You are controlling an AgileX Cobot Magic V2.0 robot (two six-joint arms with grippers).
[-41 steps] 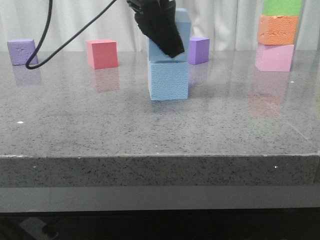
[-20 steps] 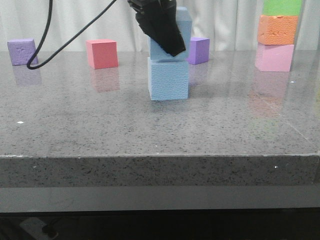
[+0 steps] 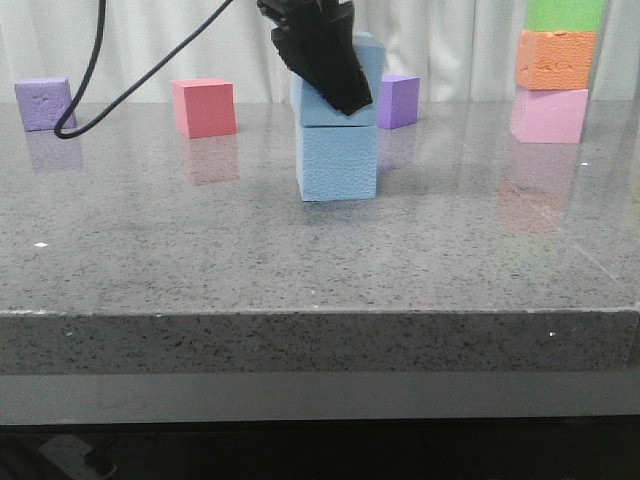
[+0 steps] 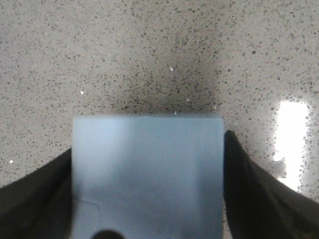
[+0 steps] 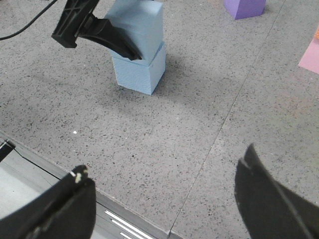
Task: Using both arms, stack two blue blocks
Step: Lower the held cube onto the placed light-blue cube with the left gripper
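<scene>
Two pale blue blocks stand as a stack mid-table. The lower blue block [image 3: 337, 162] rests on the grey table; it also shows in the right wrist view [image 5: 139, 73]. The upper blue block [image 3: 368, 62] sits on it, slightly tilted, and fills the left wrist view [image 4: 147, 174]; it also shows in the right wrist view [image 5: 138, 25]. My left gripper [image 3: 335, 85] is shut on the upper block, one finger on each side [image 4: 246, 189]. My right gripper [image 5: 164, 199] is open and empty, above the table's front edge, well away from the stack.
A red cube [image 3: 205, 107] and a purple cube [image 3: 44, 103] stand at the back left. Another purple cube [image 3: 397, 100] is behind the stack. A pink, orange and green tower [image 3: 552, 70] stands at the back right. A black cable [image 3: 90, 80] hangs at the left.
My left gripper has slightly shifted the upper blue block on the lower one. The right arm has not visibly moved.
</scene>
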